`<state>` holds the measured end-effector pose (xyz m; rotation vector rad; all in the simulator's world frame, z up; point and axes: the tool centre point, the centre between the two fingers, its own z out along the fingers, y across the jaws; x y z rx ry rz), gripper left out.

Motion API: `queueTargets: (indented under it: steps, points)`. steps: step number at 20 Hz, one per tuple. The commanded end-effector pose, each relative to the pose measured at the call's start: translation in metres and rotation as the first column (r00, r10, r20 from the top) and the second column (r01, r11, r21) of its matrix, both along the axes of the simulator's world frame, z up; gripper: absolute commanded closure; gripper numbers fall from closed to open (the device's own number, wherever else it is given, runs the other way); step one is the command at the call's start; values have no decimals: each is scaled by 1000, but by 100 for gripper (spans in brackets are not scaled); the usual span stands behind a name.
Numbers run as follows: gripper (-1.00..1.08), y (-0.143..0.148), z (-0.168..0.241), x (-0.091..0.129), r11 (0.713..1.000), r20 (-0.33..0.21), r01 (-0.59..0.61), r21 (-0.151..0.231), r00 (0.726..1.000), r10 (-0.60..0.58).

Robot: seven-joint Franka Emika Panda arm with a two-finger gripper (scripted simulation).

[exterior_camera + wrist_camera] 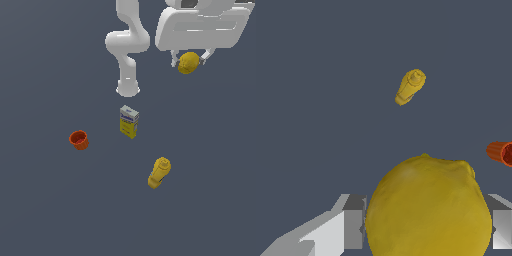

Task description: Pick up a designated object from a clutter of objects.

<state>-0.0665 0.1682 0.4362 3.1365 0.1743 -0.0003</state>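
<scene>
Lemon (188,63): small, round-oval, plain yellow, dimpled skin; held aloft between the jaws, well above the counter. Red-orange cup (79,140): small, upright, open mouth showing, toward the exterior view's left. Yellow box (129,121): white-blue top, standing upright, near the middle. Yellow squeeze bottle (159,172): standing upright, apart from box and cup.

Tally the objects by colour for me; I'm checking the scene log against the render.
Yellow: 3 — lemon held in the claw, box (white-blue top), squeeze bottle.
Red-orange: 1 — cup.
Total: 4
</scene>
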Motion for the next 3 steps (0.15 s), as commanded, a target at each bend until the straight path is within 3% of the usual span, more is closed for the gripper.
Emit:
queueTargets:
  steps: [1, 3]
  points:
    - [108, 3, 4, 0, 1000, 0, 1, 0, 1000, -1]
    - [108, 3, 5, 0, 1000, 0, 1, 0, 1000, -1]
